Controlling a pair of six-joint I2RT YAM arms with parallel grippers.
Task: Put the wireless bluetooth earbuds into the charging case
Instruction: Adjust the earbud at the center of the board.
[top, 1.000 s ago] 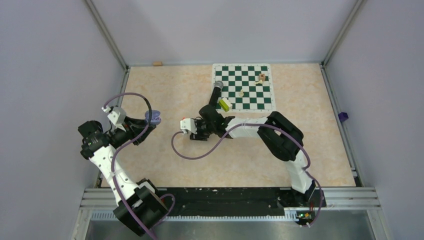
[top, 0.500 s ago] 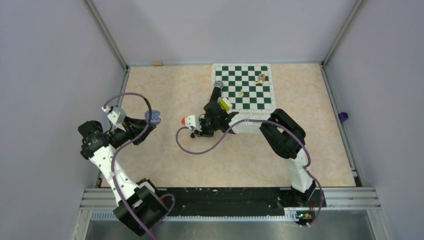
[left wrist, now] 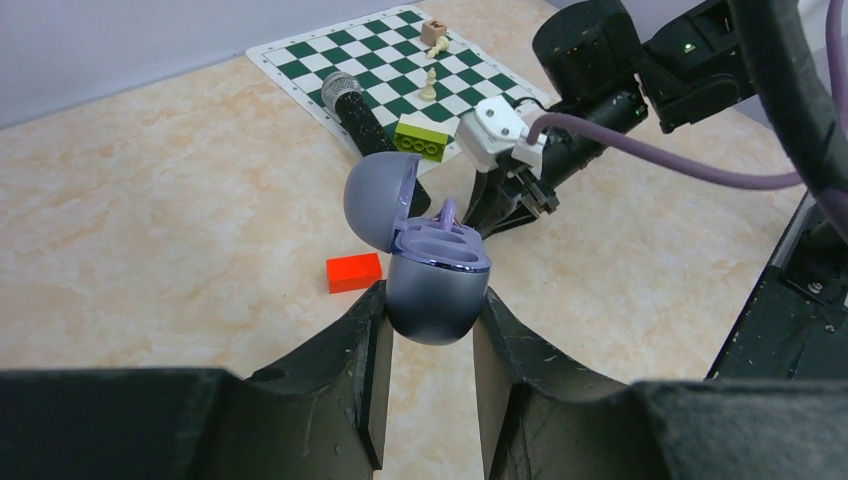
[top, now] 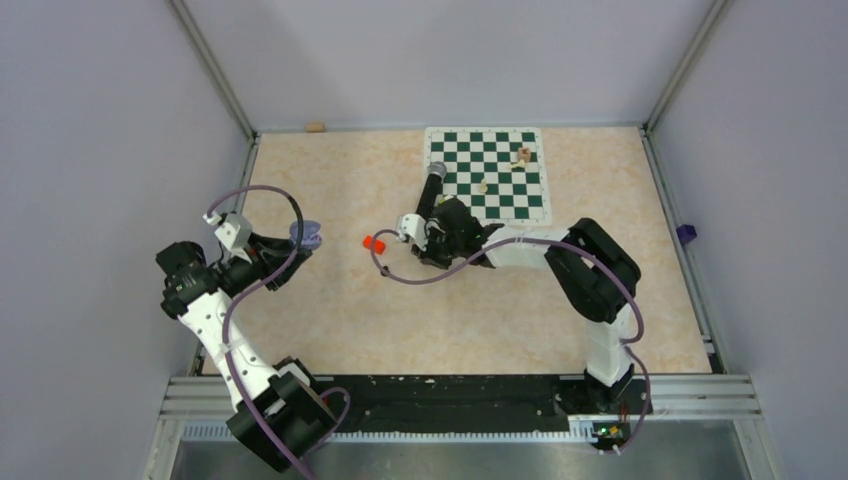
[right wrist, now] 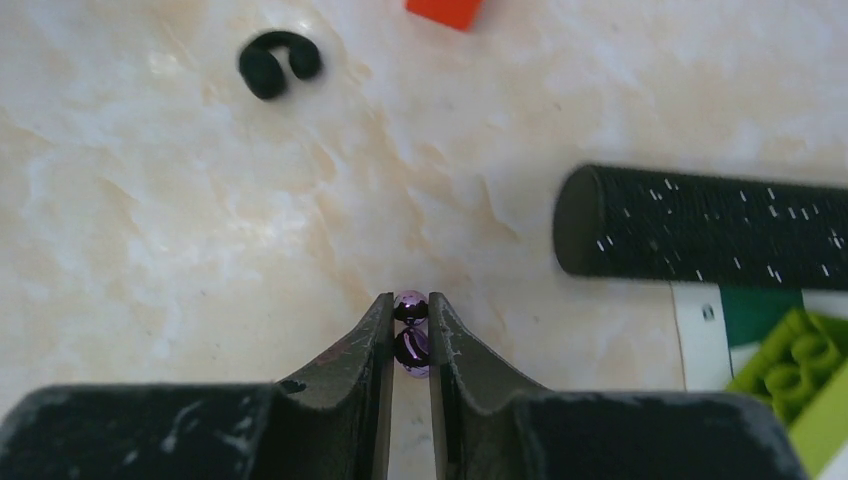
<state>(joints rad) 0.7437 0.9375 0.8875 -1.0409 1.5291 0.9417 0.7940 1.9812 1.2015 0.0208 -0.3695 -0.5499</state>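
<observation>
Earbud (right wrist: 410, 342), purple and glossy black: I have it pinched between the fingers of the right tool (right wrist: 409, 306), over the surface (right wrist: 150, 210), near the microphone (right wrist: 700, 235). Case (left wrist: 432, 285), lid open: clamped in my left tool (left wrist: 430, 335), well apart from the earbud. A black earbud (right wrist: 278, 63) and a red block (right wrist: 445, 9) lie beyond.

On the right wrist view the top edge clips the red rectangular block (right wrist: 445, 10). The tiny glossy purple-black earbud (right wrist: 411, 348) shows just a sliver inside the right pincer (right wrist: 408, 300). The lavender egg-shaped charging case (left wrist: 430, 285) has its underside buried between the left pincer (left wrist: 432, 300) fingers.
</observation>
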